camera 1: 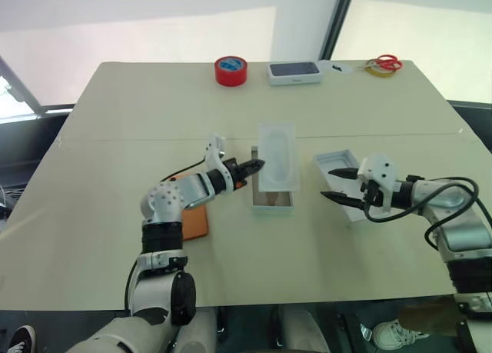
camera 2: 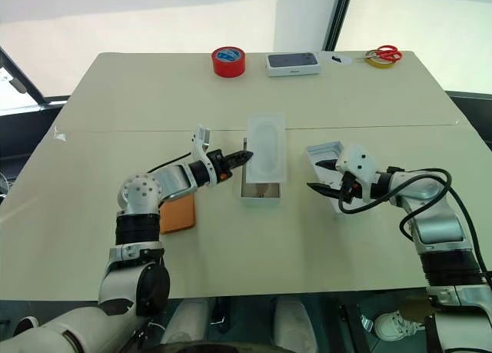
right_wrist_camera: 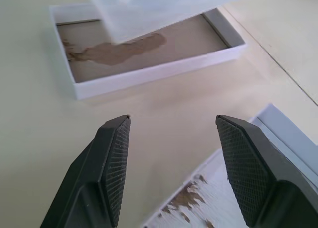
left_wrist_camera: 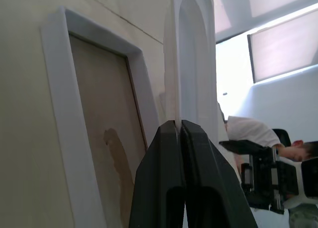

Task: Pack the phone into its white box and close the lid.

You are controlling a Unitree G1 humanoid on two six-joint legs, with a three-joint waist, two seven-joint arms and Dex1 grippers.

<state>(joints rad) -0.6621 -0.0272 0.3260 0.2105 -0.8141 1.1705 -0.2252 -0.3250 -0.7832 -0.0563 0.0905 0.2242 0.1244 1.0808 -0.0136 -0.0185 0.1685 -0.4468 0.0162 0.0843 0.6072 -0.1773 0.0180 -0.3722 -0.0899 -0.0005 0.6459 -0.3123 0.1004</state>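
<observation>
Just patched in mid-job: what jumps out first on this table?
The left gripper, shut on the thin white insert, holds it above the white box at the table's middle. The right gripper hangs open and empty over the lid, to the box's right. The orange phone lies to the box's left, partly under the left arm.

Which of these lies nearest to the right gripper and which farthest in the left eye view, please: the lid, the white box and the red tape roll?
From the right gripper:
1. The lid, directly beneath and behind its open fingers.
2. The white box, toward the table's middle, under the raised insert.
3. The red tape roll, at the table's far edge.
</observation>
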